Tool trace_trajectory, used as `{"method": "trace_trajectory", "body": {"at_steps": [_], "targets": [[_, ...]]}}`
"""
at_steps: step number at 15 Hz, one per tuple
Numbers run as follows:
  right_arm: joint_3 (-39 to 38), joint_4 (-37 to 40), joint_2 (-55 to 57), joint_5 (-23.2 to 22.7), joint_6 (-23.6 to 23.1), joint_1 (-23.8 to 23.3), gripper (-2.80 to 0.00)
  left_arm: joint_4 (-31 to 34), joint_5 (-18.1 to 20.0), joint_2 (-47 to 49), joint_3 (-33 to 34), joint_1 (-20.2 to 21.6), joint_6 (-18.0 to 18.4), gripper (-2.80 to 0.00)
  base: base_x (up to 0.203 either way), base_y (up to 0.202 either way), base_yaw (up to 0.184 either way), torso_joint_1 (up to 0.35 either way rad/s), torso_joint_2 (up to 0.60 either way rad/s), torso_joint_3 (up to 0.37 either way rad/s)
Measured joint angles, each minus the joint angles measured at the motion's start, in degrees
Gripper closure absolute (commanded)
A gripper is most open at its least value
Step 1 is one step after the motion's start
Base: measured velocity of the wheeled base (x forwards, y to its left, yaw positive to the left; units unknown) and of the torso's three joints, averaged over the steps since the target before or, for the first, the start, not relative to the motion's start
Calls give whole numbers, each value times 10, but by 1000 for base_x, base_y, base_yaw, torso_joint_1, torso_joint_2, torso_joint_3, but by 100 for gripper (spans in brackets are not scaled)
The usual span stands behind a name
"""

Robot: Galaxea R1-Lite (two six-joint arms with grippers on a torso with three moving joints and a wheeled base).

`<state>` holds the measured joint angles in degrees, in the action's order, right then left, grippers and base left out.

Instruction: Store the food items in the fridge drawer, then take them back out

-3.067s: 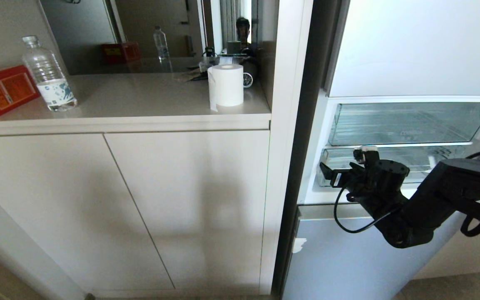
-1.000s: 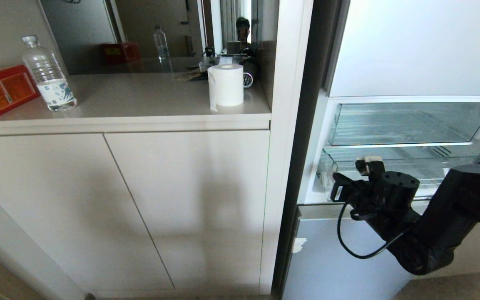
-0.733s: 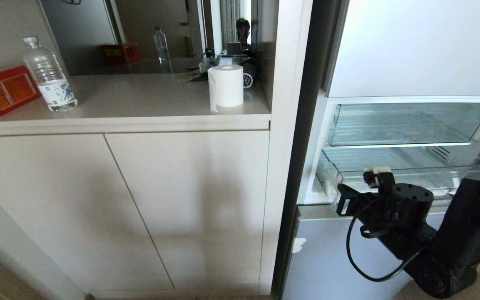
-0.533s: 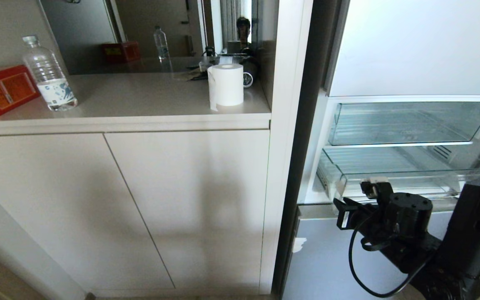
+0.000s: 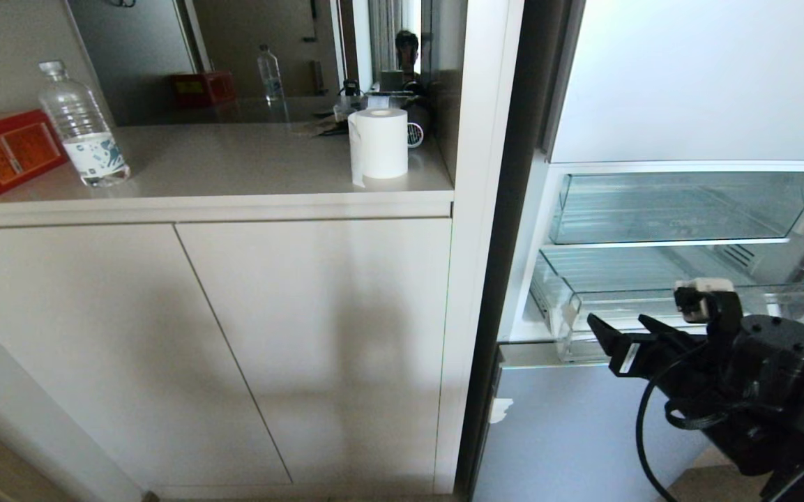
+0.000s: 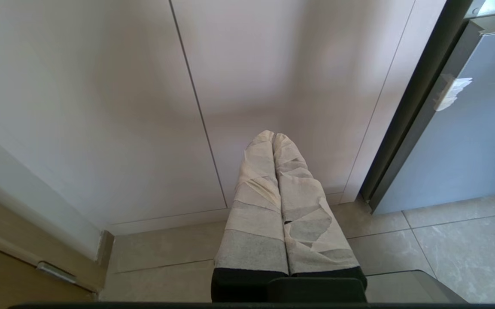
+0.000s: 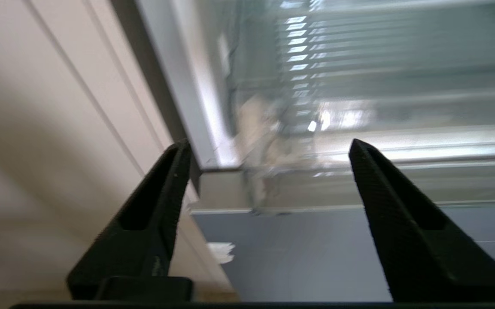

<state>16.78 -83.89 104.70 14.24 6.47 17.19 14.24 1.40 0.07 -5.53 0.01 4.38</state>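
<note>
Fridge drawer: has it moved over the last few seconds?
Yes. The lower drawer has slid out toward the camera; its front lip now overhangs the ledge above the closed blue front.

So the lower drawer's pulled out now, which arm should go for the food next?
Right, probably. The right gripper hangs open just in front of the fridge drawer, holding nothing. The left gripper is shut and parked low by the beige cabinets. No food shows in any view, so finding it comes first.
</note>
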Motion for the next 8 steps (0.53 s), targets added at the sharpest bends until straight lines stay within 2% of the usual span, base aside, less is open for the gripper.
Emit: {"method": "trace_trajectory", "body": {"at_steps": [1, 3, 6, 8], "targets": [[15, 40, -36, -1, -2, -20, -280, 0, 0, 0, 0, 0, 0, 0, 0, 0, 0, 0, 0, 0], [80, 171, -100, -15, -5, -68, -280, 0, 0, 0, 0, 1, 0, 0, 0, 0, 0, 0, 0, 0], [228, 430, -156, -72, -7, -149, -280, 0, 0, 0, 0, 1, 0, 0, 0, 0, 0, 0, 0, 0], [306, 565, -145, -102, -10, -189, -280, 0, 0, 0, 0, 1, 0, 0, 0, 0, 0, 0, 0, 0]]}}
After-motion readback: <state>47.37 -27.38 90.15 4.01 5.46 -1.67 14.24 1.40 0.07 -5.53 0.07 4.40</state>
